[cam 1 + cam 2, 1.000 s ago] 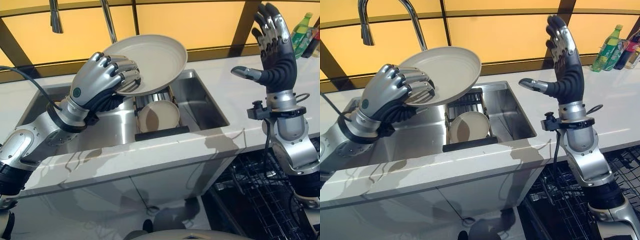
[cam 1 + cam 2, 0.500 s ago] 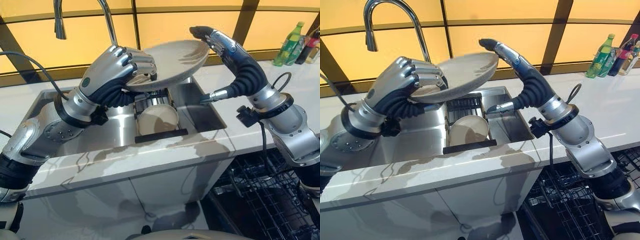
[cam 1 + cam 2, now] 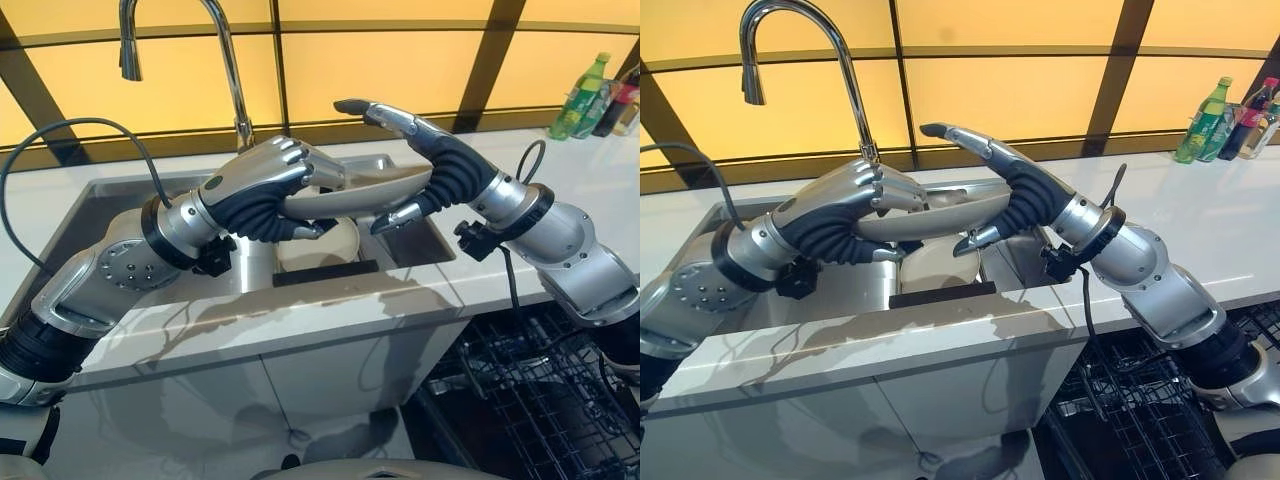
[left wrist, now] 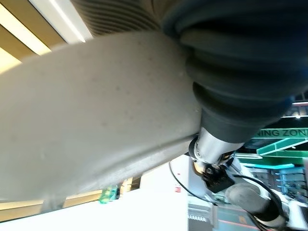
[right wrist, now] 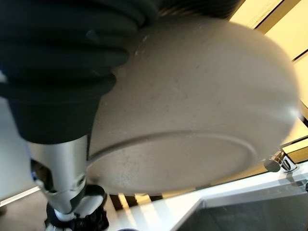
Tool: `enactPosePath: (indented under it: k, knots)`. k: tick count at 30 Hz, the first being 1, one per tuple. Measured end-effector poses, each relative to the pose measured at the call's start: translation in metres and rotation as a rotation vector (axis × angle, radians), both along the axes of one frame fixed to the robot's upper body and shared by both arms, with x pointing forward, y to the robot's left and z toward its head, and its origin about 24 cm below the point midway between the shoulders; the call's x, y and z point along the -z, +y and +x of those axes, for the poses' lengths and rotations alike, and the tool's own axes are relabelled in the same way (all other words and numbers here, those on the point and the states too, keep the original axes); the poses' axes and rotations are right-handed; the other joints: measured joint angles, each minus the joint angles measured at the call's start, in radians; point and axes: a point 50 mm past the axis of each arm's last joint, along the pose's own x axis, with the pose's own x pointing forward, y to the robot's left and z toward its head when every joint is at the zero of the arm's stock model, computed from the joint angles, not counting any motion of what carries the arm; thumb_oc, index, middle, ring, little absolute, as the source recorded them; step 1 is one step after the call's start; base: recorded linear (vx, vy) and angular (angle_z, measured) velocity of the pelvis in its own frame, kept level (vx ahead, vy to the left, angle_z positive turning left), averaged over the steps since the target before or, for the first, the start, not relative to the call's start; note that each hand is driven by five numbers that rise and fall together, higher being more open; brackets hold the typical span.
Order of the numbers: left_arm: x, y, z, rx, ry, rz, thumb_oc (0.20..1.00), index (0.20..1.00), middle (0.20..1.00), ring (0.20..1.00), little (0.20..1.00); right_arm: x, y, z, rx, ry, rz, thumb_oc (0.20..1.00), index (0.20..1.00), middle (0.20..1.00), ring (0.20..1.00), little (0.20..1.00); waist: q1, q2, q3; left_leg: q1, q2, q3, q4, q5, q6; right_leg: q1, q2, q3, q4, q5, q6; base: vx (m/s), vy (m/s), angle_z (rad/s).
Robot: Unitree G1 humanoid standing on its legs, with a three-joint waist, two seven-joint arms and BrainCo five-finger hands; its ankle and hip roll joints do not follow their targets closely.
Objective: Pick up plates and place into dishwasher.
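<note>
Two robot hands are now meeting on one plate (image 3: 365, 188) above the sink (image 3: 120, 200). I am keeping my left robot hand (image 3: 268, 182) curled round its near rim, and my right robot hand (image 3: 425, 165), raised and apart a second ago, is coming in with straight fingers over the far rim and thumb under it. That looks like a handover toward the dishwasher rack (image 3: 530, 400) at my lower right. Another plate (image 3: 335, 245) is waiting in the sink below. Going right, the counter (image 3: 560, 170) edge is lying between plate and rack, and bottles (image 3: 590, 85) are standing far off.
</note>
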Motion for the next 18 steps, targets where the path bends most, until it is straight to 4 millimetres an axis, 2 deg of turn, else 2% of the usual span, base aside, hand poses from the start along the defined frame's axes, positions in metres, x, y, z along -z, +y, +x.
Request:
enactPosePath:
  k: [9, 18]
  knots:
    - [-0.004, 0.0, -0.007, 0.029, -0.034, 0.045, 0.2, 0.2, 0.2, 0.2, 0.2, -0.004, -0.007, -0.005, 0.026, -0.035, -0.137, 1.0, 1.0, 1.0, 1.0, 1.0, -0.001, -0.007, -0.002, 0.0, 0.0, -0.001, -0.004, -0.002, -0.002, 0.001, 0.0, -0.003, 0.0, 0.0, 0.0, 0.02, 0.002, 0.0]
    - [-0.009, 0.003, -0.012, 0.038, -0.07, 0.049, 0.2, 0.2, 0.2, 0.2, 0.2, -0.004, -0.012, -0.005, 0.031, -0.032, -0.187, 1.0, 1.0, 1.0, 1.0, 1.0, -0.001, -0.018, 0.004, 0.001, 0.0, -0.002, 0.0, 0.0, 0.001, 0.002, 0.0, -0.003, 0.0, -0.001, 0.0, 0.01, -0.002, 0.0]
